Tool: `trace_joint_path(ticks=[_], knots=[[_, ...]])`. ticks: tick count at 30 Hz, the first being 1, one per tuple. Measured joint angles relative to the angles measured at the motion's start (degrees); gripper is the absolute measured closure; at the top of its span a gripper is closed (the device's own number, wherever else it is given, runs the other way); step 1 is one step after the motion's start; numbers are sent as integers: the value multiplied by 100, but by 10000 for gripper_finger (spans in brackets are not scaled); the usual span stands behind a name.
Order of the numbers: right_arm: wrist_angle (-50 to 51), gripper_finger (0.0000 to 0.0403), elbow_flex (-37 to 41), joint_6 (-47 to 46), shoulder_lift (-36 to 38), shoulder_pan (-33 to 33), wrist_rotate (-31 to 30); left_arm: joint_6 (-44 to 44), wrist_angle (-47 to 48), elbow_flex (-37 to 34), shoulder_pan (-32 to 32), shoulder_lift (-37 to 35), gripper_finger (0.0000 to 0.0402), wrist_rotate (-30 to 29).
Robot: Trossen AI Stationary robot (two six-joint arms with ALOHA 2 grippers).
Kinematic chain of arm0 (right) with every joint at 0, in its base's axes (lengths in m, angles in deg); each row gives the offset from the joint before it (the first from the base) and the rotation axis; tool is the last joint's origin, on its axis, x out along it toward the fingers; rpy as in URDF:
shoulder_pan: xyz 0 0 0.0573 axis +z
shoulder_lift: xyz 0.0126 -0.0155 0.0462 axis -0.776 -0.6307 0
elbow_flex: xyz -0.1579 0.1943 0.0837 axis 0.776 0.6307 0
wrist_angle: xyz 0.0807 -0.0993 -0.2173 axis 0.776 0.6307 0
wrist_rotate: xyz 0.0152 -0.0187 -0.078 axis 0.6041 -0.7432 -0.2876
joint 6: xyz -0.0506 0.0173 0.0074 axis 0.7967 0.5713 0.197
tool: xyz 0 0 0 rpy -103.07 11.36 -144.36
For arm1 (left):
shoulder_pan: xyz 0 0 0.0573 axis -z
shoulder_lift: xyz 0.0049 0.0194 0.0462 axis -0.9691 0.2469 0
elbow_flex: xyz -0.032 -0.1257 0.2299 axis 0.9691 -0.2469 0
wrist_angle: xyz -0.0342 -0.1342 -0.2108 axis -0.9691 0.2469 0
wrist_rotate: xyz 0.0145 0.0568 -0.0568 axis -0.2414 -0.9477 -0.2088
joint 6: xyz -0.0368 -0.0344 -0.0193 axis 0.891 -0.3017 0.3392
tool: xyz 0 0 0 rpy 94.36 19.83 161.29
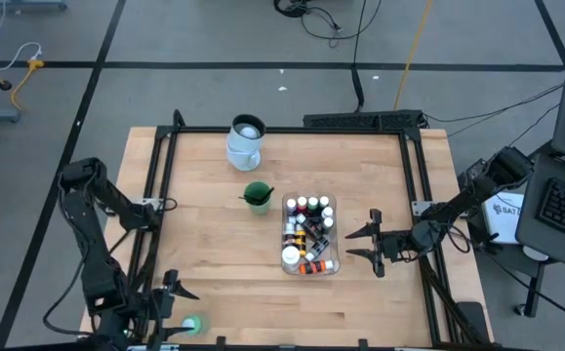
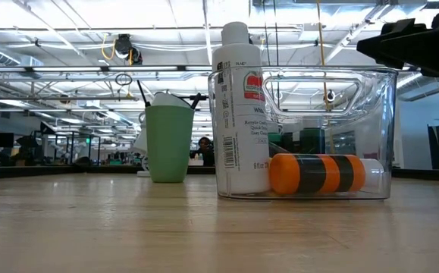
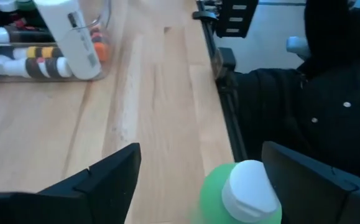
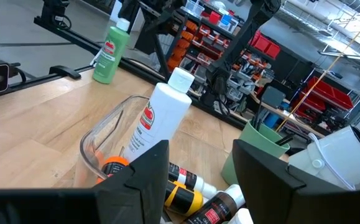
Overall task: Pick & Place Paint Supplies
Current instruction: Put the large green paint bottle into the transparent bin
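My left gripper (image 1: 170, 310) hangs at the lower left of the overhead frame, fingers spread wide, gripping nothing. The green bottle (image 1: 193, 325) stands upright between them at the table's (image 1: 204, 244) near edge. My right gripper (image 1: 372, 244) waits part-open beside the clear tub (image 1: 310, 268).

there are two robot arms. one green bottle (image 1: 193, 325) stands by itself at the near edge of the table. one clear tub (image 1: 308, 265) holds one tall white bottle (image 2: 238, 114) and a bunch of small paint bottles (image 1: 310, 209), too packed to count. there is one green cup (image 1: 257, 197) and one pale jug (image 1: 246, 140).
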Motion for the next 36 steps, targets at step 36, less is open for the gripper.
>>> trace_joint_path(ticks=[36], knots=[[-12, 234, 0, 32, 0, -1, 4, -962, -727, -19, 292, -215, 69, 294]])
